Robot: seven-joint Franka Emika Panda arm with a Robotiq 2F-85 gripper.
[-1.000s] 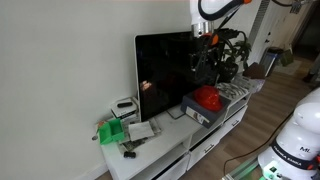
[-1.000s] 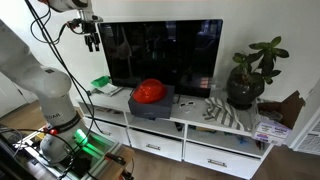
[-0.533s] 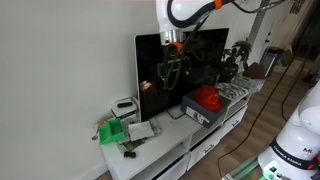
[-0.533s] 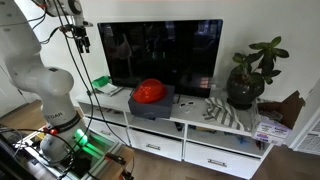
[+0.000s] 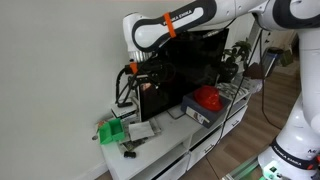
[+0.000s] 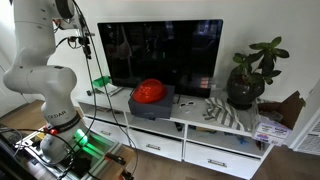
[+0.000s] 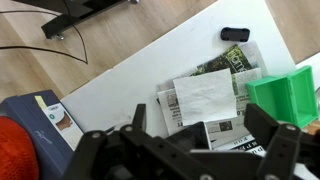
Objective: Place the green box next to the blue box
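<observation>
The green box (image 5: 112,131) sits at the end of the white TV cabinet, beside loose papers; it also shows in an exterior view (image 6: 103,83) and at the right edge of the wrist view (image 7: 290,95). The blue box (image 5: 205,112) lies in front of the TV with a red object (image 5: 207,97) on top; it also shows in an exterior view (image 6: 150,106) and in the wrist view (image 7: 40,115). My gripper (image 5: 128,92) hangs open and empty above the cabinet's end, up and to the side of the green box. In the wrist view its jaws (image 7: 205,140) are spread over the papers.
A black TV screen (image 5: 170,65) stands behind. Papers (image 7: 205,95) and a small black item (image 7: 235,34) lie on the white cabinet top (image 7: 130,75). A white-and-grey box (image 5: 125,104) sits near the wall. A potted plant (image 6: 250,70) stands at the far end.
The arm has swung from in front of the TV's far side across to the cabinet end and come lower, now above the papers near the green box. The boxes have not moved.
</observation>
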